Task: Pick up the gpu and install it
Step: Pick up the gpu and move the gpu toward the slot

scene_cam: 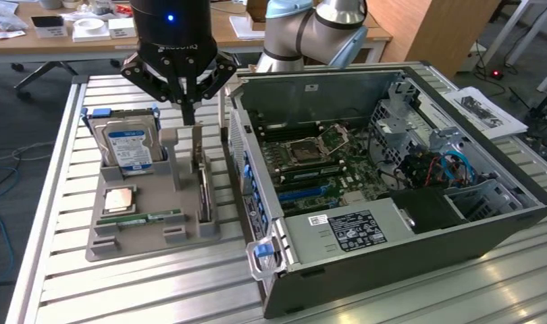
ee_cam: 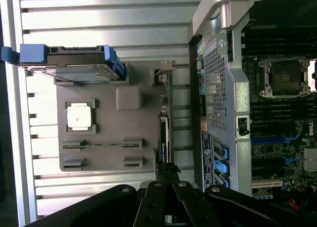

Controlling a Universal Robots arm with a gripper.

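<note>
Pick-up stage imo: black gripper [scene_cam: 190,120] clenched on nothing, just above the thin dark gpu card [scene_cam: 202,182], which stands in the grey plastic tray [scene_cam: 129,239] on the exterior view's left of the black computer case [scene_cam: 418,250]. Not touching. A grab needs the jaws spread first.

Matt grey plastic tray [scene_cam: 136,236], ribbed metal table [scene_cam: 120,290]

The gpu [scene_cam: 204,192], a thin dark card, stands on edge in the grey holder [scene_cam: 134,239].
</note>
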